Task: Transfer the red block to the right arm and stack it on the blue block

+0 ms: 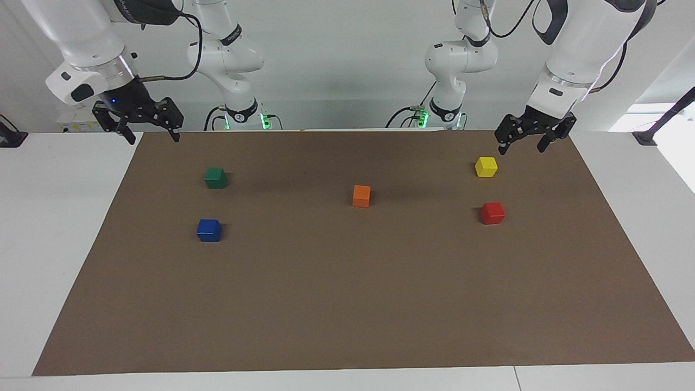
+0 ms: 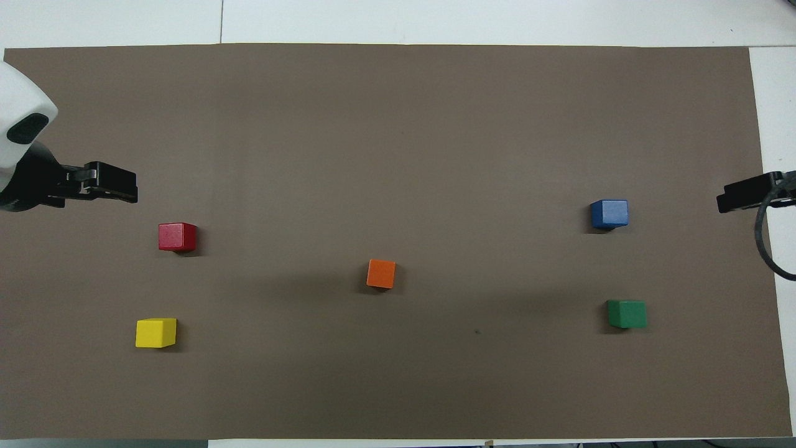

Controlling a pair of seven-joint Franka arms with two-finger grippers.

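Right, I see the red block (image 1: 492, 213) on the desk (image 1: 347, 304) at the left arm's end, nearer than the yellow block (image 1: 486, 166) to my spread, empty left claw (image 1: 524, 142); right claw (image 1: 146, 126) waits spread, the blue block (image 1: 209, 230) at its end.

Before me: red block (image 1: 492, 213), blue block (image 1: 209, 230), plus green cube (image 1: 215, 177), orange cube (image 1: 361, 196), yellow cube (image 1: 486, 166), all plain, on brown mat (image 1: 347, 304).
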